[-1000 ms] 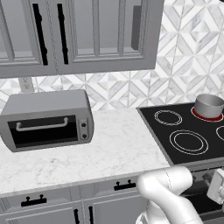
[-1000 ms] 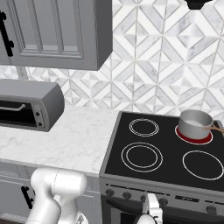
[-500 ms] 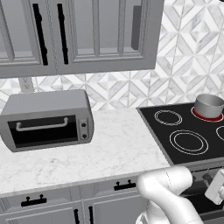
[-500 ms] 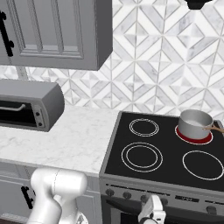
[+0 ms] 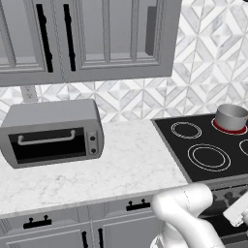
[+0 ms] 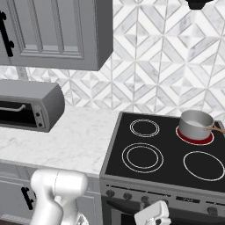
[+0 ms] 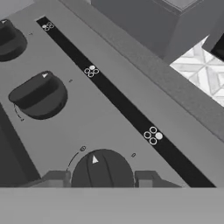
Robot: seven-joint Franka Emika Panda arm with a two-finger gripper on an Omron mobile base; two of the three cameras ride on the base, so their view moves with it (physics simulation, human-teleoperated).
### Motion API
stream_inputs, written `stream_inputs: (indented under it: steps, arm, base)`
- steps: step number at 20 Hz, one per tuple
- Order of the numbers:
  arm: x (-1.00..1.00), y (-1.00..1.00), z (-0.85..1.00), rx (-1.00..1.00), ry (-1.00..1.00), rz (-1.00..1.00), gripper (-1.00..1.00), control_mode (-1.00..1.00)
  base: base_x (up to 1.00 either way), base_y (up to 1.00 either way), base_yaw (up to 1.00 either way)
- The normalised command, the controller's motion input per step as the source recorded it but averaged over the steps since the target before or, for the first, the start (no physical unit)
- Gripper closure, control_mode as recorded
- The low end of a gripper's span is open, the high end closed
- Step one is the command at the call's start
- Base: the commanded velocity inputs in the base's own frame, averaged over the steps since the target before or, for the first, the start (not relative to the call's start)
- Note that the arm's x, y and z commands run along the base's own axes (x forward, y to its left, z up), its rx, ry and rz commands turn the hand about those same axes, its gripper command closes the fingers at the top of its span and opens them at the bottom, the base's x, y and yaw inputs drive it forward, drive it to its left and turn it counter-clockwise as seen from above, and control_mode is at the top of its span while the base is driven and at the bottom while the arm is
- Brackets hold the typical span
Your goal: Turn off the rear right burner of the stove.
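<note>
The stove is a glossy black cooktop with a grey knob panel along its front. The rear right burner glows red under a grey pot; it is also seen as a red ring in the left base view. My white hand hangs low in front of the panel. In the hand view, my gripper is shut on a dark round knob, with one fingertip against each side. The knob's white pointer aims up towards the black indicator strip.
Two more knobs sit further along the panel. A grey toaster oven stands on the marble counter left of the stove. Grey cabinets hang above, and drawers run below the counter.
The hand has clearly turned and tilted in front of the stove's panel. Nothing else has moved.
</note>
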Motion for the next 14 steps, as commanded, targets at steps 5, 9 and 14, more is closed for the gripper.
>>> stream_inputs:
  steps: [5,9,14]
  arm:
    - [-0.06,-0.1,0.14,0.26,-0.13,-0.02,1.0,-1.0]
    - [-0.06,-0.09,0.16,0.29,-0.08,-0.06,1.0,-1.0]
    - [-0.06,-0.08,0.15,0.31,-0.05,-0.08,1.0,-1.0]
  base:
    - [0.0,0.0,0.0]
    - [0.0,0.0,0.0]
    - [0.0,0.0,0.0]
